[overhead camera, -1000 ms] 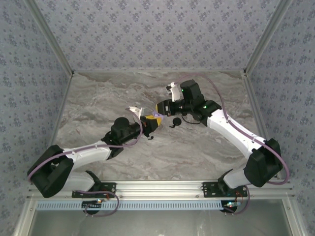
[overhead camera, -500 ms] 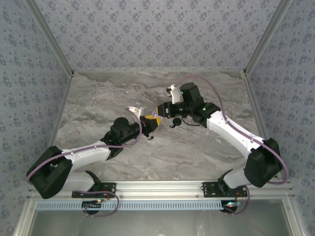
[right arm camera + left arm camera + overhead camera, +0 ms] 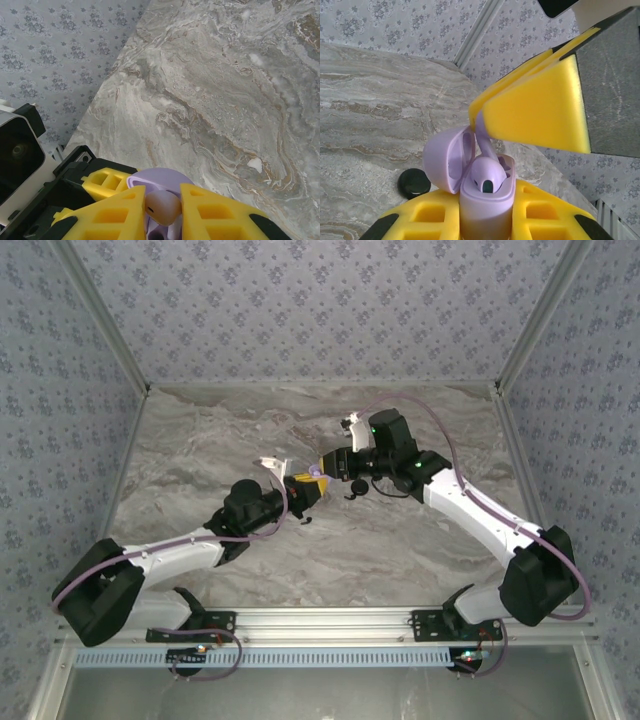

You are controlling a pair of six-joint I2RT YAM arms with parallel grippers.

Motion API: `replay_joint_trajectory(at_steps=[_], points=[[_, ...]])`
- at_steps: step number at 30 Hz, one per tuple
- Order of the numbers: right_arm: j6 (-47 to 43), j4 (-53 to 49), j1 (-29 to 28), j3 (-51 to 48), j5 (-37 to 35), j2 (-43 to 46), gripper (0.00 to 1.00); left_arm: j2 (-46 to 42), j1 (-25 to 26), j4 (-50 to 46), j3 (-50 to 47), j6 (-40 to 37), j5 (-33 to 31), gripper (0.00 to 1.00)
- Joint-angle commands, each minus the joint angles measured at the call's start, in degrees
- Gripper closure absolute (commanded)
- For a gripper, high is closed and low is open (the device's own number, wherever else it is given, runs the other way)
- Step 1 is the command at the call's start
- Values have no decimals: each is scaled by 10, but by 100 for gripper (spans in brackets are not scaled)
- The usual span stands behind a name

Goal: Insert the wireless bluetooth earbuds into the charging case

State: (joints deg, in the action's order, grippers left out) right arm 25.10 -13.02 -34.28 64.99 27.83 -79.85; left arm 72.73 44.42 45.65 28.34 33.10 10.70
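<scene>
My left gripper (image 3: 485, 212) is shut on the lavender charging case (image 3: 485, 205), holding it upright with its lid (image 3: 442, 157) swung open. One lavender earbud (image 3: 487, 175) sits in the case. My right gripper (image 3: 163, 210) is shut on a second lavender earbud (image 3: 161, 209) just above the open case (image 3: 159, 178). That earbud's stem (image 3: 482, 131) points down between the lid and the seated bud. In the top view the two grippers (image 3: 303, 490) (image 3: 326, 466) meet at the table's middle, with the case (image 3: 316, 475) between them.
A black round case (image 3: 414, 182) lies on the marble table (image 3: 400, 540) right of the grippers, seen from above as the black case (image 3: 358, 488). A small dark piece (image 3: 305, 521) lies by the left gripper. Patterned walls enclose the table.
The right gripper has edged slightly down and to the right. The left arm has stayed still.
</scene>
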Motion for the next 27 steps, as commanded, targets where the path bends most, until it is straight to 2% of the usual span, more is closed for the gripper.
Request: replay_joint_trajectory(at_steps=[1, 11, 27], points=[[6, -14, -3, -9, 4, 16, 79, -15, -1, 32, 23, 1, -26, 88], [0, -29, -4, -8, 19, 18, 80, -18, -1, 38, 22, -8, -26, 89], [-27, -71, -8, 3, 39, 30, 81, -42, 0, 7, 23, -65, -12, 89]])
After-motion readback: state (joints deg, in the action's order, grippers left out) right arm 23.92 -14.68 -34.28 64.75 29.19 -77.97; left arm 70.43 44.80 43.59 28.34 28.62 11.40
